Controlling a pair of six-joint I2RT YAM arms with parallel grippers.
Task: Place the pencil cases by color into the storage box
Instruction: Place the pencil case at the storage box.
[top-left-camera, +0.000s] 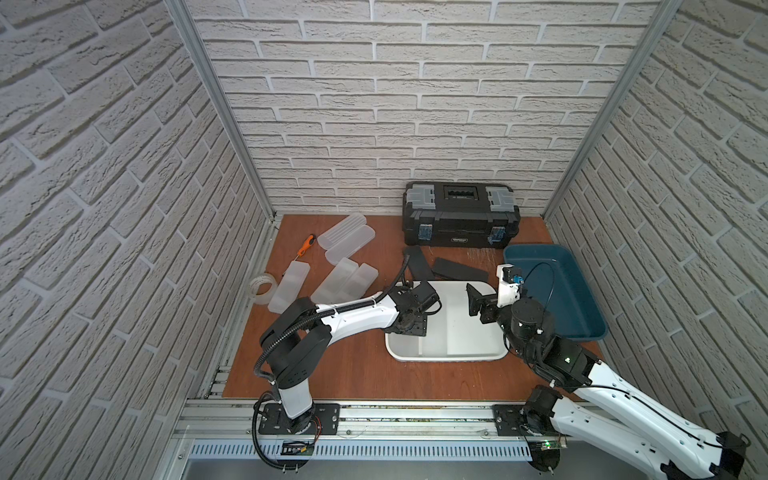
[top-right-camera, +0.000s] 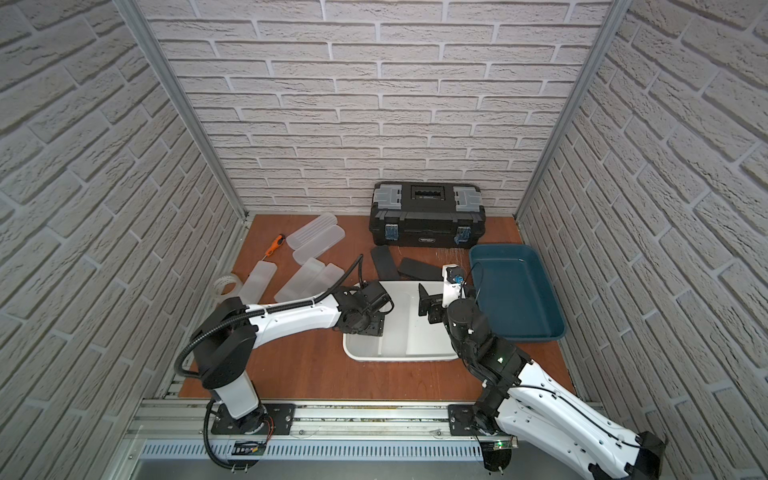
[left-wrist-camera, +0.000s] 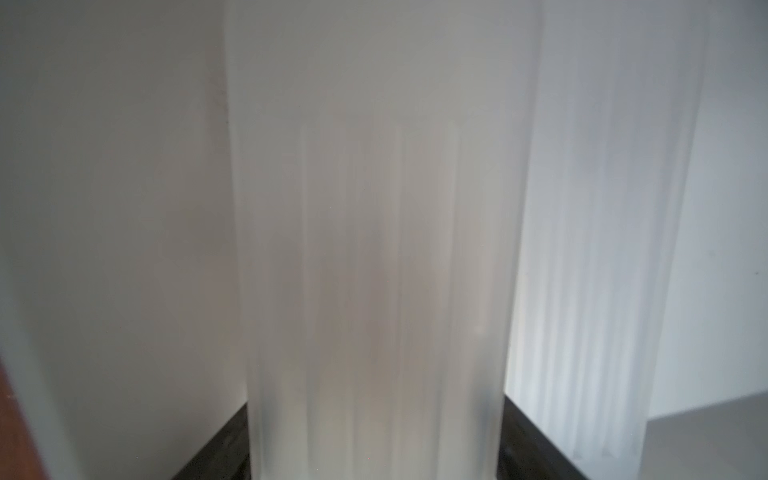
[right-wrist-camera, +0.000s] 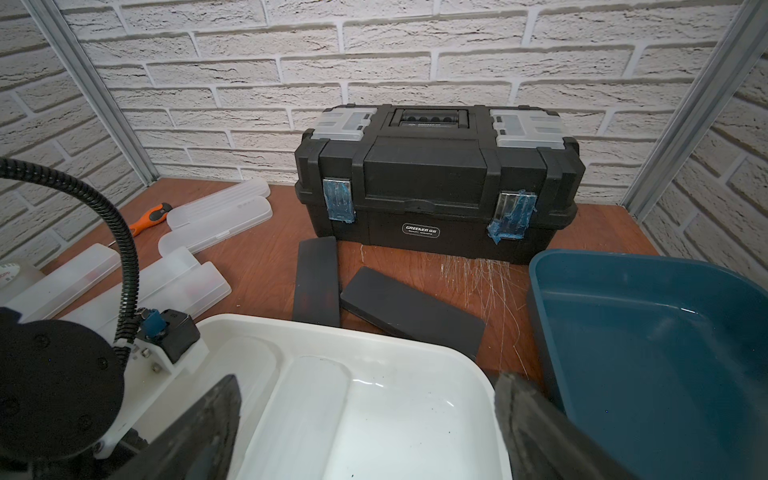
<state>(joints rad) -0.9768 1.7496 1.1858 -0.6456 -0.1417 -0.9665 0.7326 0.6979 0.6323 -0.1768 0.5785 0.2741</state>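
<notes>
Left gripper (top-left-camera: 409, 328) grasps a frosted pencil case (left-wrist-camera: 374, 249) inside the white storage box (top-left-camera: 457, 357) — releasing it seems next. Right gripper (right-wrist-camera: 368, 386) gapes, empty.

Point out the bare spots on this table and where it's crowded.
Free: the wood between white bin and front rail, and the empty blue bin. Crowded: frosted cases, screwdriver and tape roll at far left; black cases between toolbox and white bin.
</notes>
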